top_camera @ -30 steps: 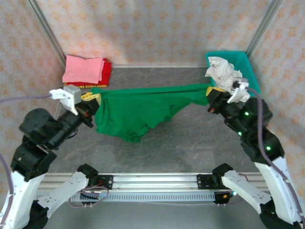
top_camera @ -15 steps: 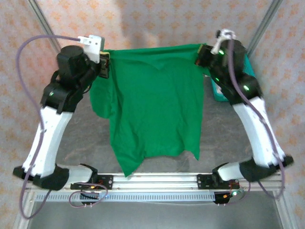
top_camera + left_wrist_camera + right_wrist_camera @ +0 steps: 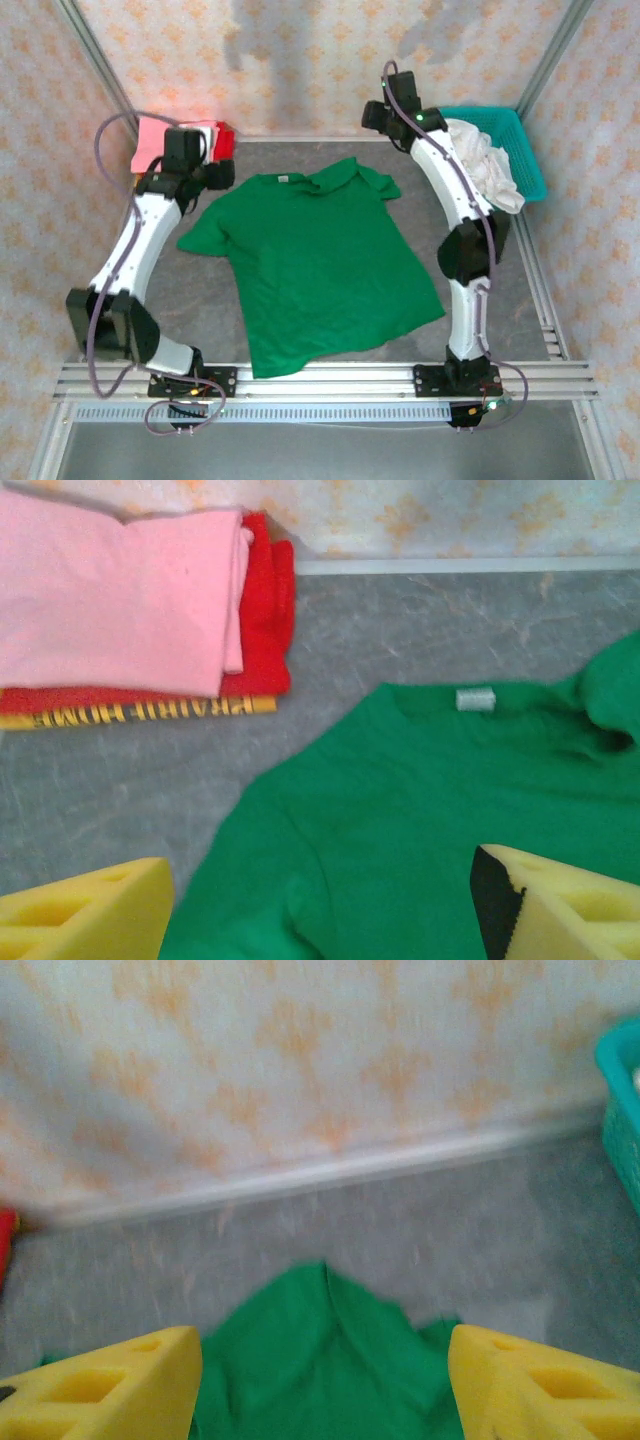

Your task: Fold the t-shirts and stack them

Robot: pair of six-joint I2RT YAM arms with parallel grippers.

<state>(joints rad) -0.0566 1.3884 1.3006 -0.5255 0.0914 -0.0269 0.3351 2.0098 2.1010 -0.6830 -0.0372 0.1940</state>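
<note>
Left gripper [image 3: 320, 910] above flat green t-shirt [image 3: 320, 260]

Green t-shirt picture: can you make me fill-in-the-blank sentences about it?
The green t-shirt lies spread out on the ____.
The top shirt on the folded stack is ____.
The teal basket holds crumpled ____ cloth.
The left end effector and the right end effector are both ____.
Missing words: table, pink, white, open.
</note>
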